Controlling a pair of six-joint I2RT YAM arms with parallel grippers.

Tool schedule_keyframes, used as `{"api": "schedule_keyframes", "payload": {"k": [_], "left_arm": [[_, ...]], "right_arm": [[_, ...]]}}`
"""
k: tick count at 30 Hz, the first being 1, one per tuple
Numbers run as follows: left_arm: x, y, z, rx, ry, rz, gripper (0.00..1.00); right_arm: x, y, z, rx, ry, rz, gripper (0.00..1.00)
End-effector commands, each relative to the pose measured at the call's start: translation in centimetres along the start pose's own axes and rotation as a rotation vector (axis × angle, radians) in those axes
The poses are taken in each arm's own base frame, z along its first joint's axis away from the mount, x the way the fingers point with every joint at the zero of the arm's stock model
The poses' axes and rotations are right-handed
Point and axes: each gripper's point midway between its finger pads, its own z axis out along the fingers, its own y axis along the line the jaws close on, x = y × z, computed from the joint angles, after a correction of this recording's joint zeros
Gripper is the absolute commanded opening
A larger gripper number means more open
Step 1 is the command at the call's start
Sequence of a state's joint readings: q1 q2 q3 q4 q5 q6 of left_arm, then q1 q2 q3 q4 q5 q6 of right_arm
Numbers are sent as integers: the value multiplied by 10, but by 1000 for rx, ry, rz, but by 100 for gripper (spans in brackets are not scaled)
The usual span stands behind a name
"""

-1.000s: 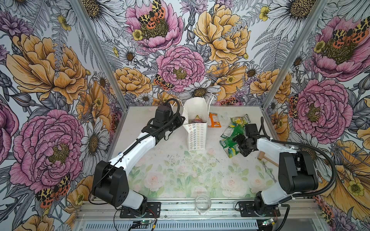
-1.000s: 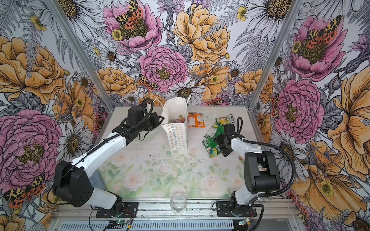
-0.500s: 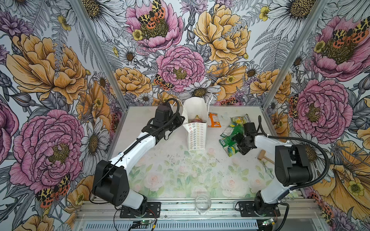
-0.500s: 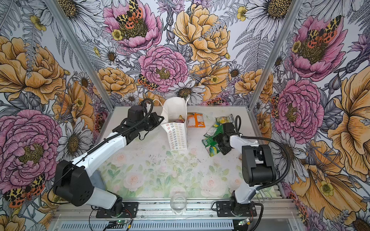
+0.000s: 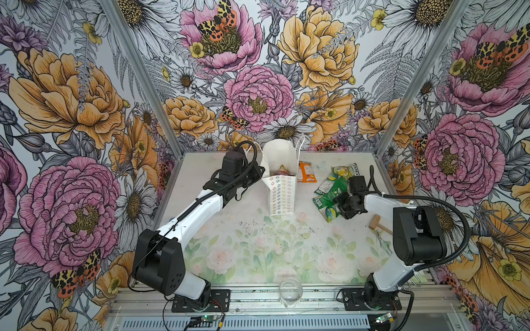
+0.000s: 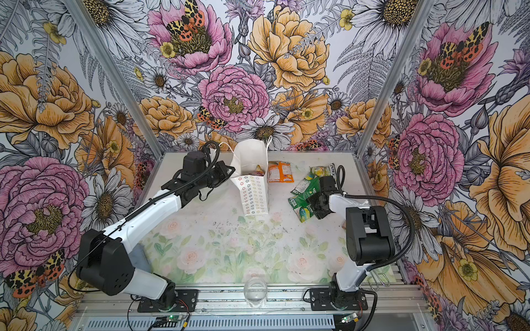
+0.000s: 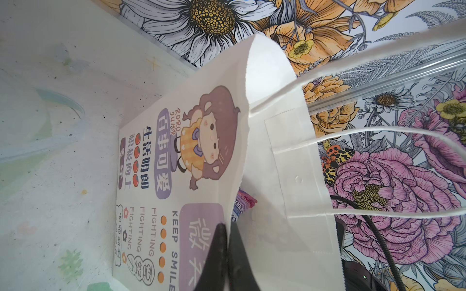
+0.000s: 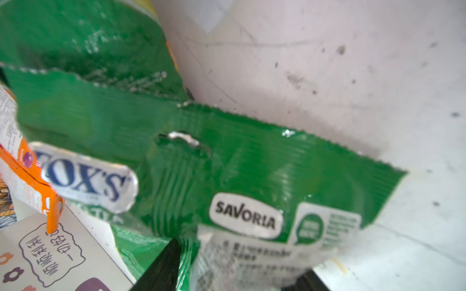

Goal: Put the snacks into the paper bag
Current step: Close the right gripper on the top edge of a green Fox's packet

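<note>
Snacks (image 5: 329,189) lie heaped on your worktop (image 5: 252,243), right of the upright paper bag (image 5: 282,197) in both top views, with one more showing inside it. Your left pincer (image 7: 227,226) is clamped on the bag's rim. Your right pincer (image 8: 239,259) straddles a green packet (image 8: 252,163), jaws apart; whether it is pinched you cannot tell.
</note>
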State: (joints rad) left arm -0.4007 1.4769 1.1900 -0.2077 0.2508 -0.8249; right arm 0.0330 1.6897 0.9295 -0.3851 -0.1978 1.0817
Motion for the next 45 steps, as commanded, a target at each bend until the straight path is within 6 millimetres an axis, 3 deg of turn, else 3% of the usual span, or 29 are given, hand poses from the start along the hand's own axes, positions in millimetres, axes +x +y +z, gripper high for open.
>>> {"api": "schedule_keyframes", "payload": {"k": [1,4,16,25,45], "left_arm": [[-5,3,0,2,-24,-6,5],[-5,2,0,4,-23,-5,5],[-4,1,0,7,-23,-7,5],[-5,2,0,6,-25,-8,5],[-5,-1,0,24,-22,-6,5]], "right_arm": [[10,-25,12,78,35,6,55],[11,-26,13,74,41,6,52],[14,-23,4,39,33,-10,16],[18,-13,-16,-26,23,-22,1],[15,15,-82,-158,-74,-154,0]]}}
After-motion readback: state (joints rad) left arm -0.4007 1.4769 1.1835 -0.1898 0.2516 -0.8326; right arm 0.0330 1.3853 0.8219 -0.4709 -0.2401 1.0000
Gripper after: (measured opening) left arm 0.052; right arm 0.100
